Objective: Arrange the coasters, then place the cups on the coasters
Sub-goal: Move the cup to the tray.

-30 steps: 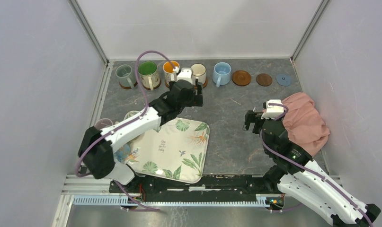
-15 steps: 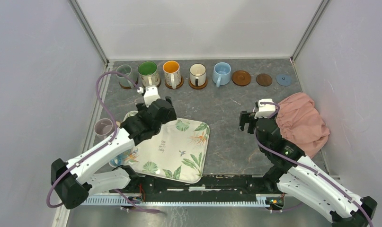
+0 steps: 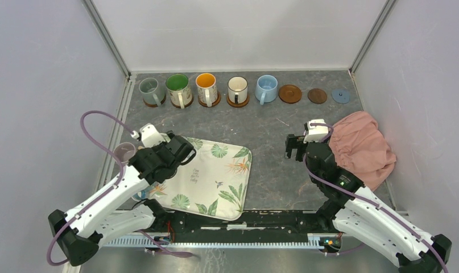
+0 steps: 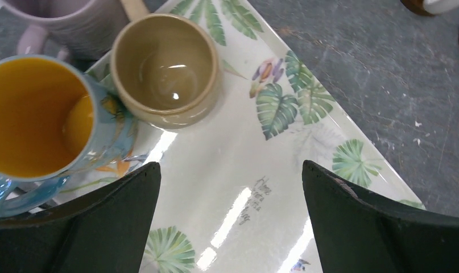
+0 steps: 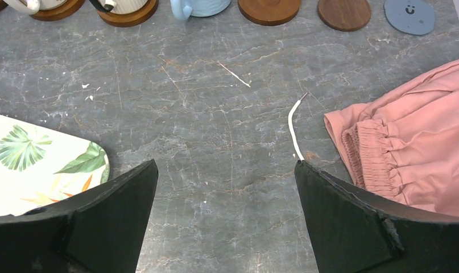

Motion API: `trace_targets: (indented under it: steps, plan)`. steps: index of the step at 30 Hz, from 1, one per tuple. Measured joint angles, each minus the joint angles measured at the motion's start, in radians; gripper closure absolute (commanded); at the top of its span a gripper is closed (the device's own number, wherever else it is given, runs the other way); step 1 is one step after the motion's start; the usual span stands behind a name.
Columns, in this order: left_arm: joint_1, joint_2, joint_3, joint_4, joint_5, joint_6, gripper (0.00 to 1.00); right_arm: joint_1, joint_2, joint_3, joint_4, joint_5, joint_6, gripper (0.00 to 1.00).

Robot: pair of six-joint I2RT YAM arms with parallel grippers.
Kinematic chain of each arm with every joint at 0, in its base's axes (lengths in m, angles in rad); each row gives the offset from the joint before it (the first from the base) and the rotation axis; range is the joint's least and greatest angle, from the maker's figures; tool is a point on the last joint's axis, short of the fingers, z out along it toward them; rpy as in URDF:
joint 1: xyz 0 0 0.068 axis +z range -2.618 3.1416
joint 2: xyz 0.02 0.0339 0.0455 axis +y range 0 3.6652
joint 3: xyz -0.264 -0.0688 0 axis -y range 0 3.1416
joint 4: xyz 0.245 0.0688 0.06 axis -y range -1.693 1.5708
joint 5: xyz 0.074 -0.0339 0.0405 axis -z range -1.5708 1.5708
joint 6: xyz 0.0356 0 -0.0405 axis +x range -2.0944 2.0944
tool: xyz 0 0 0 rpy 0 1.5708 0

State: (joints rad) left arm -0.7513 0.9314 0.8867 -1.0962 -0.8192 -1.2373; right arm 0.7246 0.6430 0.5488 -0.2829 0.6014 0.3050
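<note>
Five cups stand in the back row: grey-green (image 3: 149, 88), green-inside (image 3: 177, 85), orange-inside (image 3: 206, 84), cream (image 3: 238, 86) and light blue (image 3: 266, 86). The first four sit on wooden coasters; the light blue one stands on the bare table. To their right lie three bare coasters: brown (image 3: 290, 93), dark brown (image 3: 317, 95) and grey-blue (image 3: 340, 95). My left gripper (image 4: 230, 165) hangs open over the leaf-print tray (image 4: 306, 102), just short of a tan cup (image 4: 165, 68) and a blue cup with orange inside (image 4: 39, 116). A pale pink cup (image 4: 73, 17) stands beyond them. My right gripper (image 5: 226, 163) is open over bare table.
A pink cloth (image 3: 363, 148) lies bunched at the right, close to my right gripper (image 3: 293, 147). A thin white strand (image 5: 293, 128) lies on the grey stone tabletop. The tray (image 3: 215, 176) fills the near left. Walls close in on three sides.
My left arm has drawn back from the back row of cups to the tray's left corner, still open. My right gripper has drifted slightly left.
</note>
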Motion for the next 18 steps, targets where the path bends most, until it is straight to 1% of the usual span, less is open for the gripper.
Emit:
trace_targets:
  steps: [4,7,9,13,15,18]
  plan:
    - [0.015,-0.034,-0.002,-0.088,-0.037,-0.079,0.00,0.000,0.005,-0.004,0.005,-0.005,-0.010,0.02]
    - [0.046,-0.034,-0.006,-0.098,-0.053,-0.083,0.00,0.000,0.005,-0.005,0.006,-0.008,-0.018,0.02]
    - [0.086,-0.020,-0.007,-0.080,-0.055,-0.058,0.00,0.000,0.005,-0.005,0.009,-0.008,-0.022,0.02]
    - [0.219,0.030,-0.006,0.014,-0.042,0.061,0.00,0.000,0.004,-0.005,0.013,-0.008,-0.029,0.02]
    - [0.323,0.057,-0.003,0.093,-0.016,0.150,0.00,0.000,0.004,-0.005,0.014,-0.008,-0.034,0.02]
    - [0.446,0.104,0.018,0.182,0.023,0.245,0.00,0.000,0.004,-0.005,0.015,-0.008,-0.041,0.02]
